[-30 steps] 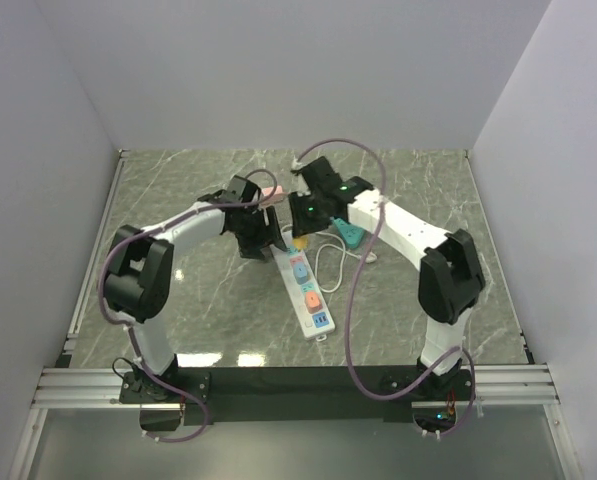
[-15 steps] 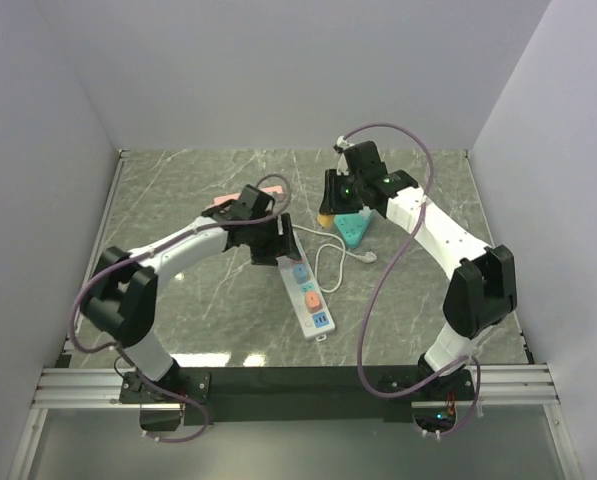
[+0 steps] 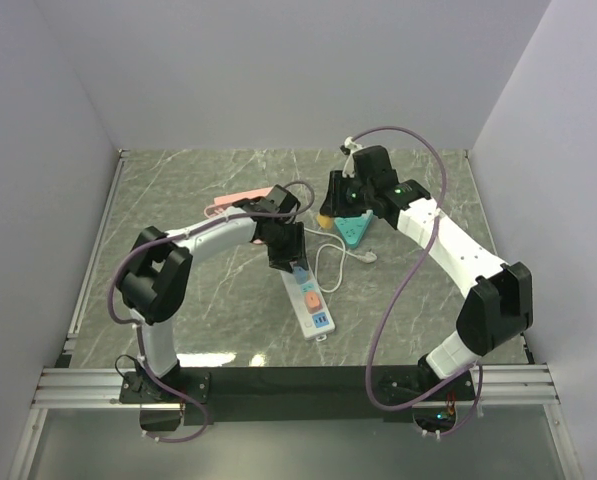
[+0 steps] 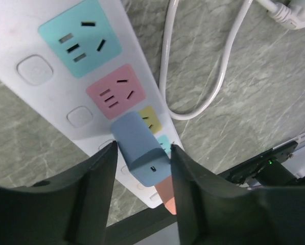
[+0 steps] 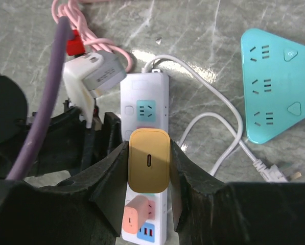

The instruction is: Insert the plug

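Fingers point(image 4: 98, 173) of the left gripper point(image 4: 143, 149) are closing around the blue plug point(image 4: 137, 143) on the strip point(image 4: 55, 97). The right gripper point(image 5: 148, 148) grips a yellow plug point(image 5: 148, 162). Both plugs look light, hard and smooth — hold the flat sides.

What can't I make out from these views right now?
Left wrist view: the blue plug covers its own prongs; whether they enter the power strip is unclear.
Right wrist view: the yellow plug hides its prongs too.
Top view: the left arm covers the strip's far sockets.
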Available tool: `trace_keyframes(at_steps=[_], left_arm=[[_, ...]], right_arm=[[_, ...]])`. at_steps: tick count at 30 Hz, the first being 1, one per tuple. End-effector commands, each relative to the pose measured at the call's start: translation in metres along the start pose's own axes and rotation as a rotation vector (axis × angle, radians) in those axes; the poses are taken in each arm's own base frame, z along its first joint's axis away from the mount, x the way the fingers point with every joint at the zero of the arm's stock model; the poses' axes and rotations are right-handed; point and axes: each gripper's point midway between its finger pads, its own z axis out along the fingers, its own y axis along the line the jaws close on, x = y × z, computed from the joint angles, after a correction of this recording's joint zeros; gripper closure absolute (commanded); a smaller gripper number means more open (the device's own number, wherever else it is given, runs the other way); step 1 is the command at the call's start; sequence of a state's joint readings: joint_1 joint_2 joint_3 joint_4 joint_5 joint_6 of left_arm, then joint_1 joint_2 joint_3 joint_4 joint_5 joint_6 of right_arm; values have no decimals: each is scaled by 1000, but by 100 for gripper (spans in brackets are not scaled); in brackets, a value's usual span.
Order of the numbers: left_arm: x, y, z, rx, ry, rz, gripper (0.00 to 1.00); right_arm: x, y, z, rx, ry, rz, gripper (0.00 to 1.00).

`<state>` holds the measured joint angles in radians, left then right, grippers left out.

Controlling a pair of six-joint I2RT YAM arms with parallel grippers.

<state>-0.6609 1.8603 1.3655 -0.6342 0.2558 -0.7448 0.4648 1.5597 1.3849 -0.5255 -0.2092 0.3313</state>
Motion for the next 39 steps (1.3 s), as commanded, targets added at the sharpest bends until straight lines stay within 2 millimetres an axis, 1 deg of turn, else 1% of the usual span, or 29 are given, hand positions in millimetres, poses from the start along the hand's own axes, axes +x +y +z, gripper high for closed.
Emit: trace_keyframes(at_steps=[1,2,7,9,10,12,13,14,15,17,18,19,20,21,24,25,26,27,28,29,30,32,33,34,35,36,37,38,39], left_arm=[[1,1,0,-54,25,22,51],[3,2,3,-68,37,27,54],[1,0,3,-121,39,63,57],[6,4,6,-155,66,64,58],[5,4,6,-158,68,66,60],[3,6,8,-170,69,70,68],[-4,2,6,-170,52,76,72],[-8,5,10,-185,49,75,82],[-16,0,9,-174,33,74,85],[-26,1,14,-172,27,57,95],[-36,-5,12,-153,10,53,98],[-45,-4,12,-144,-4,40,99],[-49,-2,16,-142,1,32,99],[-60,-10,13,-114,-20,30,99],[-79,-11,19,-99,-38,18,99],[-93,-19,14,-60,-56,5,99],[-99,-18,21,-52,-58,-2,99],[-112,-26,16,-25,-88,-2,99],[-123,-27,15,-11,-104,-9,99],[-128,-25,21,-6,-96,-16,99],[-143,-36,13,26,-133,-8,99],[-149,-40,16,47,-126,-1,99],[-155,-45,13,68,-139,10,94],[-154,-46,12,80,-131,14,85],[-153,-50,7,102,-124,16,68],[-150,-49,8,118,-116,22,61],[-150,-46,4,127,-119,27,55],[-151,-51,-11,150,-134,34,45],[-145,-45,-13,150,-119,25,38]], right_arm=[[-19,14,-11,-50,-81,-14,100],[-20,15,-11,-54,-86,-19,100],[-23,17,-12,-66,-96,-30,100],[-24,19,-12,-77,-98,-32,100],[-25,19,-13,-81,-103,-32,100],[-27,20,-13,-85,-110,-32,100],[-29,20,-14,-86,-114,-32,100],[-29,20,-14,-86,-113,-34,100],[-32,18,-16,-80,-121,-32,100],[-34,16,-17,-75,-127,-36,100],[-36,15,-19,-72,-132,-38,100],[-38,12,-20,-63,-134,-35,100],[-38,12,-21,-61,-134,-40,100],[-40,11,-24,-58,-143,-41,100],[-44,5,-28,-43,-152,-38,100],[-45,3,-28,-36,-150,-35,100],[-46,-1,-29,-25,-152,-36,100],[-48,-1,-28,-24,-155,-38,100],[-50,-2,-28,-21,-158,-38,100],[-50,-5,-26,-14,-157,-36,100],[-54,-5,-23,-11,-155,-35,100],[-63,-3,-21,-15,-163,-48,100],[-64,-5,-14,-6,-153,-48,100],[-67,-7,-10,0,-152,-48,100],[-78,-4,-11,-3,-170,-61,100],[-77,-6,2,0,-142,-64,100],[-80,-7,8,2,-132,-71,100],[-93,-3,5,3,-141,-83,100],[-91,-8,21,13,-110,-80,100]])
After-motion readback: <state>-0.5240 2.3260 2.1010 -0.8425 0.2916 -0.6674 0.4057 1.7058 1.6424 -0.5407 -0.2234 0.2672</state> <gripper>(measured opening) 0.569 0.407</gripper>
